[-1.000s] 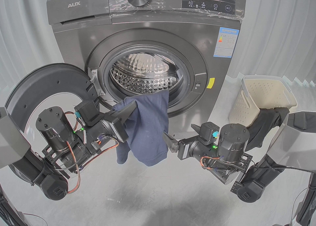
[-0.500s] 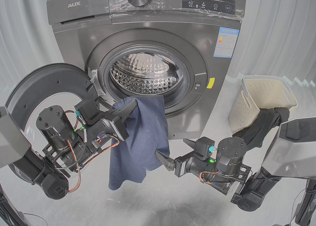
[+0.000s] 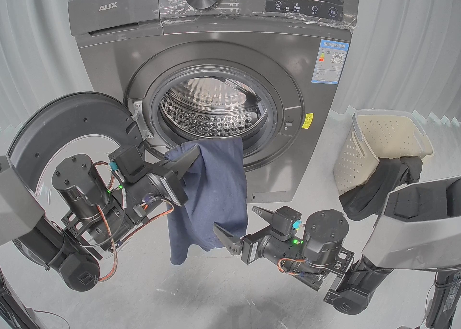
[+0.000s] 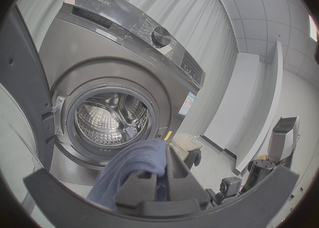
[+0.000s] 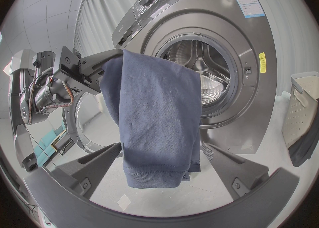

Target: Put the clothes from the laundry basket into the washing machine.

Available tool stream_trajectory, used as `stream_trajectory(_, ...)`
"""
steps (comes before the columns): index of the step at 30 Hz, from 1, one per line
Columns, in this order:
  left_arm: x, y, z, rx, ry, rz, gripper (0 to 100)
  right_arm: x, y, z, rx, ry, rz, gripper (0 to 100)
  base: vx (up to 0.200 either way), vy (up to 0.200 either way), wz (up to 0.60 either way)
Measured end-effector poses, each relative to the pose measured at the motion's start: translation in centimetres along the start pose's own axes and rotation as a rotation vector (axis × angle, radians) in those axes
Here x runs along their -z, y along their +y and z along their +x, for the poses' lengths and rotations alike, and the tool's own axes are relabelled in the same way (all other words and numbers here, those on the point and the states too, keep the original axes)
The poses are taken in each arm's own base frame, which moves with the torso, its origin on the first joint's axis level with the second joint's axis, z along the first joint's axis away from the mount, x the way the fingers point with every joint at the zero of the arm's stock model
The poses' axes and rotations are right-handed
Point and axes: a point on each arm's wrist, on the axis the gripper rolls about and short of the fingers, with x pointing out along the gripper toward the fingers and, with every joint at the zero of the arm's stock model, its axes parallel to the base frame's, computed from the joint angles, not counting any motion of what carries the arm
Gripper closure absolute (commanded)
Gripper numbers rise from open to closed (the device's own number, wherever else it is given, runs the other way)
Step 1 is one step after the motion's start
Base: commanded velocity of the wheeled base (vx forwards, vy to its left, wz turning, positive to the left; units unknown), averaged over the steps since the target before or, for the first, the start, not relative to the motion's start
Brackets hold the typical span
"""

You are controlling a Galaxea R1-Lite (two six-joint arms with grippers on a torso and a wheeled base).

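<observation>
Black right gripper sits nearest, low in front of the machine, w/ fingers spread wide and nothing clamped. From the right wrist view the hem of the dark blue cloth garment hangs btwn those fingers; contact can't be told. Just above and to the left, the left gripper is clamped on the garment's top edge, so the cloth drapes straight down in front of the lower rim of the opening, outside the drum. Behind it stands the grey front-loading washing machine, its round dark door swung open to the left, and the perforated steel drum has no clothes visible inside. Farther right on the floor is the cream plastic laundry basket, w/ a black garment hanging over its front rim.
</observation>
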Motion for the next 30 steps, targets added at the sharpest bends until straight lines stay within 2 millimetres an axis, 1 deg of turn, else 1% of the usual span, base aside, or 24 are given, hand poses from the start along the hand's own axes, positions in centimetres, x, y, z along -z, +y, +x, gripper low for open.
stream_trajectory(8, 0.0, -0.1, 0.0, 0.004, 0.001, 0.000, 100, 0.6, 0.3, 0.9, -0.006, -0.005, 0.010, 0, 0.000, 0.000, 0.00)
stream_trajectory(13, 0.0, -0.2, -0.1, 0.006, 0.003, -0.001, 100, 0.6, 0.4, 2.0, -0.006, -0.032, 0.016, 0, 0.000, 0.000, 0.00)
stream_trajectory(14, 0.0, -0.2, -0.1, 0.007, 0.002, 0.000, 100, 0.5, 0.5, 2.3, -0.006, -0.042, 0.020, 100, 0.000, 0.000, 0.00)
stream_trajectory(19, 0.0, -0.2, -0.1, 0.008, 0.003, 0.000, 100, 0.5, 0.8, 3.0, -0.007, -0.061, 0.034, 100, 0.000, 0.000, 0.00)
stream_trajectory(24, 0.0, -0.1, -0.1, 0.005, 0.003, 0.000, 100, 0.3, 1.1, 2.9, -0.017, -0.067, 0.037, 100, 0.000, 0.000, 0.00)
stream_trajectory(28, 0.3, 0.0, -0.2, -0.001, 0.013, 0.000, 100, -0.4, 1.5, 2.7, -0.027, -0.084, 0.042, 100, 0.000, 0.000, 0.00)
stream_trajectory(29, 0.3, 0.1, -0.2, -0.001, 0.017, 0.000, 0, -0.6, 1.6, 2.6, -0.030, -0.090, 0.043, 100, 0.000, 0.000, 0.00)
stream_trajectory(30, 0.4, 0.2, -0.3, -0.003, 0.022, 0.000, 0, -1.0, 1.7, 2.5, -0.032, -0.099, 0.044, 100, 0.000, 0.000, 0.00)
